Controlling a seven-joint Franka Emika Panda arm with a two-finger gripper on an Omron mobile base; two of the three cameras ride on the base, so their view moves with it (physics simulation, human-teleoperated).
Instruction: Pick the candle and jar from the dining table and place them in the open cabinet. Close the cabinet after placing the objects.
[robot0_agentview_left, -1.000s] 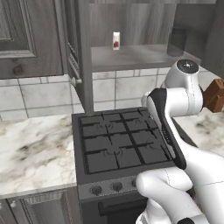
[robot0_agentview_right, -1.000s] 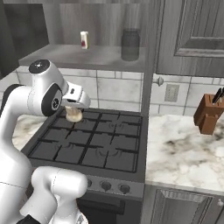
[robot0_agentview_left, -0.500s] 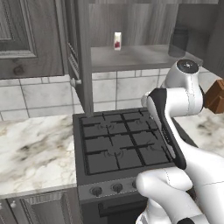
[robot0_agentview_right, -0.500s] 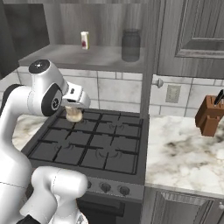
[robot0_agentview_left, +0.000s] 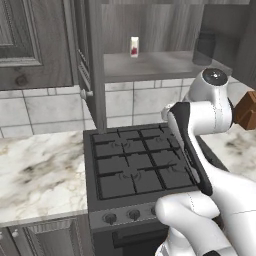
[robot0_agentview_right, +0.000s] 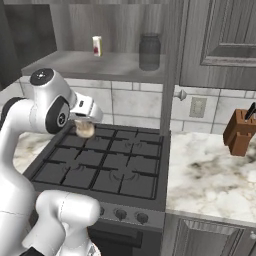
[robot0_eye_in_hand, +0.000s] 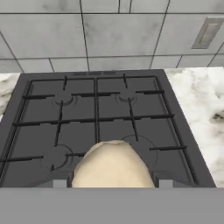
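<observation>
Nothing much is shifting since a moment ago — the pincer (robot0_agentview_right: 85, 129) is still holding the candle (robot0_agentview_right: 85, 129) low over the stove (robot0_agentview_right: 105, 165). Up and ahead, the cabinet (robot0_agentview_right: 95, 65) shelf is waiting — the jar (robot0_agentview_right: 149, 51) already standing there, marble counter (robot0_agentview_right: 210, 170) alongside.

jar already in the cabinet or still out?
In. The jar stands upright on the open cabinet's shelf, right of a small white carton. The candle sits in the pincer above the stove.
</observation>
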